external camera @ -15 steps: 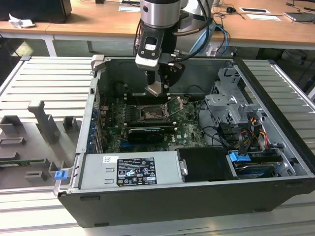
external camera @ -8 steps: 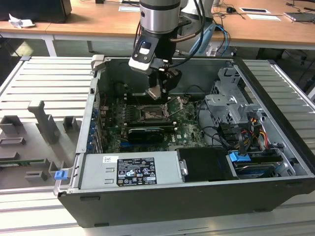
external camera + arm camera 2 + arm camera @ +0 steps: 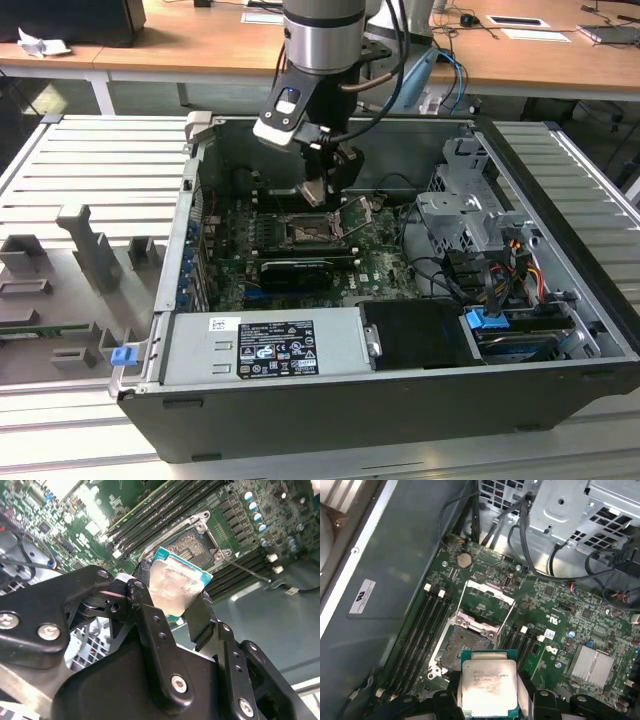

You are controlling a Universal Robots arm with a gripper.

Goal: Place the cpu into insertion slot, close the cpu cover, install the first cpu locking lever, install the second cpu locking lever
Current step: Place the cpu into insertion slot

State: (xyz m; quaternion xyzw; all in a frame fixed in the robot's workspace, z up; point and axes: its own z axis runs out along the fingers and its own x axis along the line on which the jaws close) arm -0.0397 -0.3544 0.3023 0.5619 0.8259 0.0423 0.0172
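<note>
The gripper (image 3: 318,190) is clamped on the cpu (image 3: 489,687), with its fingers (image 3: 143,576) on two opposite chip edges. The chip is held above the insertion slot (image 3: 465,650), near the centre of the motherboard (image 3: 555,615). In the exterior view, the cpu cover (image 3: 358,213) stands raised at the slot's right edge.

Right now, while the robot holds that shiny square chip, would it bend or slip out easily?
The cpu looks like a flat plate with a metal top, so probably stiff, not bendy. Its top is smooth and shiny, and the gripper pinches just its edges, so it might slip if knocked. It's thin and small, so likely light.
</note>
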